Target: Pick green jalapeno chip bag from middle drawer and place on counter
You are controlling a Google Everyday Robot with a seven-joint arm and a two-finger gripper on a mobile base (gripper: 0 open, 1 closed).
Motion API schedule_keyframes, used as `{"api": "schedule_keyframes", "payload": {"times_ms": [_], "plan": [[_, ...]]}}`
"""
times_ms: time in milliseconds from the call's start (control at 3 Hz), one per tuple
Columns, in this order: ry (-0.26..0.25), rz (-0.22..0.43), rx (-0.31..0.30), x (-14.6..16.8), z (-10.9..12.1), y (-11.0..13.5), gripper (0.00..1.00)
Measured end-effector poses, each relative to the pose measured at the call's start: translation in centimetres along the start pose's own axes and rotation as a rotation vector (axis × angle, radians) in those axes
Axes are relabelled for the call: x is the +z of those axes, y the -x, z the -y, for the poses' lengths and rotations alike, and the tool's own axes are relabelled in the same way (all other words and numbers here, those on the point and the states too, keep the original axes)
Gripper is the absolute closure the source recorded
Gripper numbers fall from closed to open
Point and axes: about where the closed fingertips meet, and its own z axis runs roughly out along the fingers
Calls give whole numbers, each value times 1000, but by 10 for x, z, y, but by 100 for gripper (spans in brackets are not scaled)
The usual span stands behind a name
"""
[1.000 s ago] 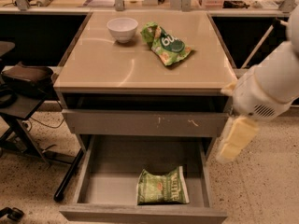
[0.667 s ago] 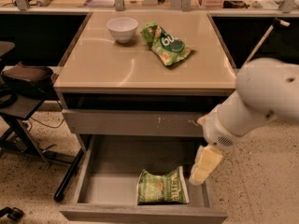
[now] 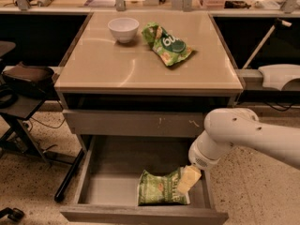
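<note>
The green jalapeno chip bag (image 3: 159, 189) lies flat in the front right part of the open middle drawer (image 3: 92, 167), olive green with large lettering. My gripper (image 3: 188, 179) reaches down into the drawer on the white arm from the right. It is at the bag's right end and hides part of it. The beige counter (image 3: 140, 67) tops the grey cabinet above.
On the counter stand a white bowl (image 3: 123, 28) and a brighter green bag (image 3: 168, 43). The shut upper drawer front (image 3: 136, 123) has pale scratch marks. A dark chair (image 3: 23, 78) and a black leg (image 3: 70, 175) are at the left, and a white object (image 3: 281, 76) is at the right.
My arm has swung left and down from beside the cabinet into the drawer, bringing the gripper onto the right end of the chip bag. The bag has not visibly moved.
</note>
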Motion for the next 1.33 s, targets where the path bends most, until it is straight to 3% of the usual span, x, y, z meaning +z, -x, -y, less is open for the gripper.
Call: {"api": "schedule_keyframes", "payload": {"times_ms": [667,1000,1333], "plan": [[6,20,40,5,13,-4,0],[-54,84,257,13,54,-44,0],[-196,124,466,11,84,-87,0]]}}
